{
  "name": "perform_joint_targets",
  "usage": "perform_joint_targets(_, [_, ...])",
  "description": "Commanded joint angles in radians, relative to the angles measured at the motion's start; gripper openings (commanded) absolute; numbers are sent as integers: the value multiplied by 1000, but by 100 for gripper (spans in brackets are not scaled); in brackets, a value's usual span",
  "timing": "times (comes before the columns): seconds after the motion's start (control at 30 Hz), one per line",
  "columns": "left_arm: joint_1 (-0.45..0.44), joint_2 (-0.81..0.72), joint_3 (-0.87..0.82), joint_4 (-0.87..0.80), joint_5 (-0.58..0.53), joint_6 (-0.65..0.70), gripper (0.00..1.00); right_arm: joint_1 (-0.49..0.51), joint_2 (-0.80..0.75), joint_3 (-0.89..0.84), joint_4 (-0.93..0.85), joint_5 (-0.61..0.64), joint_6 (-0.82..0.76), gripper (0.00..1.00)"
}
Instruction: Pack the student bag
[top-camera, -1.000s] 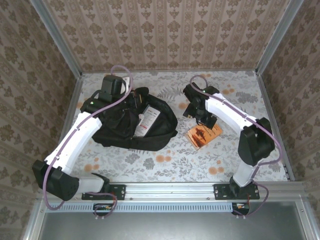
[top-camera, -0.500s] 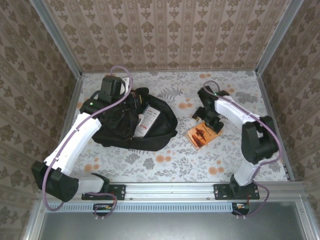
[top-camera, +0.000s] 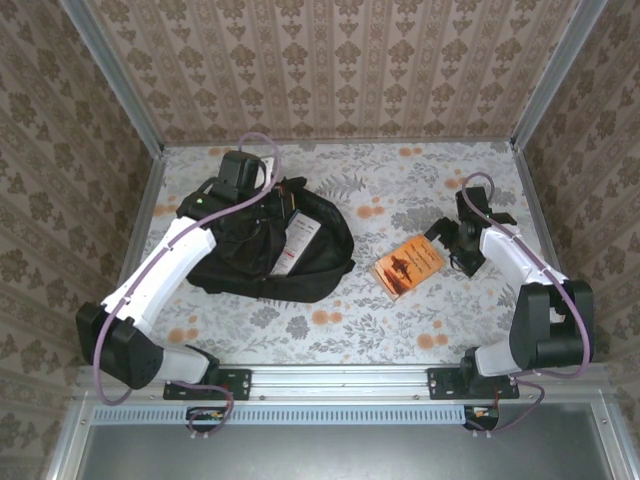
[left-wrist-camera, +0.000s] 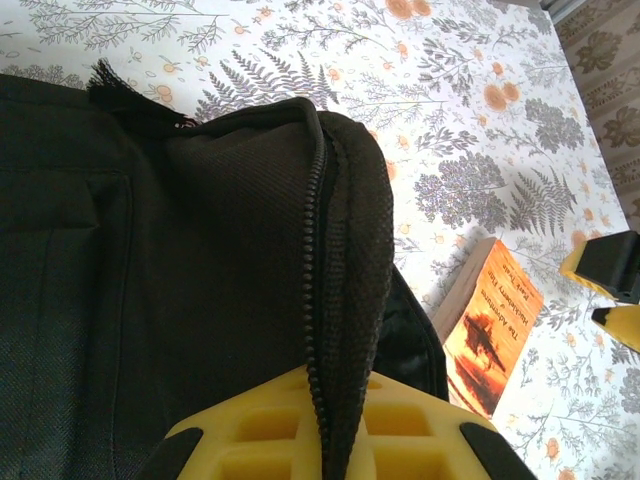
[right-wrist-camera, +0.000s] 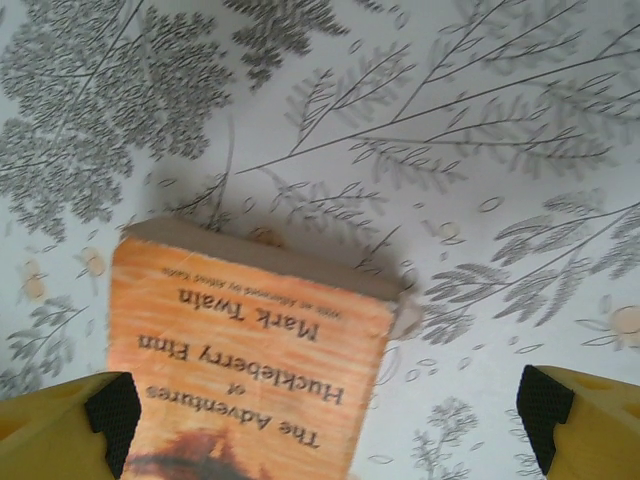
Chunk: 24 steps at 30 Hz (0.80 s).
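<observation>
The student bag (top-camera: 262, 255) is a big black backpack lying at the left middle of the table, its main zip open. A white flat item (top-camera: 297, 240) lies inside the opening. My left gripper (top-camera: 272, 196) is at the bag's far edge, shut on the zipper rim; in the left wrist view the fabric and zipper teeth (left-wrist-camera: 318, 300) run down between the yellow fingers of the left gripper (left-wrist-camera: 338, 410). An orange paperback book (top-camera: 407, 266) lies flat to the right of the bag. My right gripper (right-wrist-camera: 330, 430) hovers open over the book (right-wrist-camera: 250, 350), with nothing held.
The floral tablecloth (top-camera: 400, 330) covers the table, which is walled by patterned panels on three sides. The right gripper's yellow fingers (left-wrist-camera: 605, 280) show beyond the book (left-wrist-camera: 490, 335) in the left wrist view. A metal rail (top-camera: 340, 380) runs along the near edge.
The right arm has moved a little to the right, from just behind the book to its right edge. The left gripper has shifted slightly toward the back right, still pinching the bag's rim.
</observation>
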Motion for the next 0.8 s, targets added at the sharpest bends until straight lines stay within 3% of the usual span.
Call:
perform_joint_targets(0.0, [-17, 43, 60, -28, -57, 34, 0, 17, 0, -7, -20, 50, 11, 100])
perform_joint_targets(0.17, [-73, 128, 182, -140, -188, 84, 1, 105, 15, -52, 79, 28, 73, 100])
perform_joint_targets(0.33, [-119, 223, 318, -248, -238, 89, 36, 160, 6, -99, 165, -3, 85, 100])
perform_joint_targets(0.53, [-242, 387, 578, -379, -352, 142, 56, 160, -56, -180, 234, -53, 53, 100])
perform_joint_targets(0.6, [-282, 470, 678, -398, -331, 145, 61, 156, -72, -204, 264, -90, 49, 100])
perform_joint_targets(0.77, [-336, 724, 902, -388, -99, 106, 64, 138, -114, -279, 367, -175, 65, 100])
